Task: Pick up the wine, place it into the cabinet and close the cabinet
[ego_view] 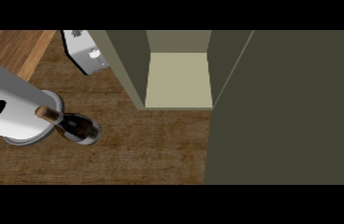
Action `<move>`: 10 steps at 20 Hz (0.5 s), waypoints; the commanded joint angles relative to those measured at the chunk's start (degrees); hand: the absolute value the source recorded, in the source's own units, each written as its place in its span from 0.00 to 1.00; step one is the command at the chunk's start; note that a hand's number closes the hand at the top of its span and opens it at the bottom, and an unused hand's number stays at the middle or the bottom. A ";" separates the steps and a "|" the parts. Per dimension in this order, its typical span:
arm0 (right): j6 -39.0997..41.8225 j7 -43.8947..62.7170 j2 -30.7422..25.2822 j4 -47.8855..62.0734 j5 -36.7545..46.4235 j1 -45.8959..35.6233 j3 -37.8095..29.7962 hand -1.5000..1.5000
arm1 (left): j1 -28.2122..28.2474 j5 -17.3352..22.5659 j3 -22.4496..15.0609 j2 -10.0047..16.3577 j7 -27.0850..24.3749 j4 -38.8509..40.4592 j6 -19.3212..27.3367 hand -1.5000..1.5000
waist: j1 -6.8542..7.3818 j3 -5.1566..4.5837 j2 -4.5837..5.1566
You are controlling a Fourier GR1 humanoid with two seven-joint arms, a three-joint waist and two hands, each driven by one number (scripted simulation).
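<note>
Worktop (141, 145) of dark matt wood with coarse visible grain, bottle (79, 127) of glossy dark glass, cabinet (275, 104) smooth matt olive, forearm (23, 111) smooth pale grey.

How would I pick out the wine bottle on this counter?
Find the open cabinet with its pale shelf, then look left and down across the wooden counter. The wine bottle is there next to a grey cylinder: the only dark glass thing, with a tan top.
</note>
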 commanded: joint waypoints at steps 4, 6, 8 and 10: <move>-2.62 6.42 1.89 -11.79 -0.27 2.49 3.24 0.00 | 2.36 4.67 5.05 0.44 -0.17 2.18 -3.68 0.00 | -0.15 -0.02 -0.04; -0.32 6.07 -0.37 -11.31 -5.29 2.22 -0.99 0.00 | -2.03 6.78 8.28 3.61 0.62 7.50 -3.36 0.00 | -0.50 0.00 0.02; -1.16 4.64 1.28 -7.80 -1.12 0.57 1.35 0.00 | -1.56 5.34 6.38 1.96 0.05 8.91 -4.59 0.00 | -0.24 0.01 0.09; -2.20 8.77 0.21 -11.92 -4.91 0.40 -1.18 0.00 | -0.56 7.37 7.53 3.27 1.65 9.22 -5.31 0.00 | -0.36 -0.01 0.01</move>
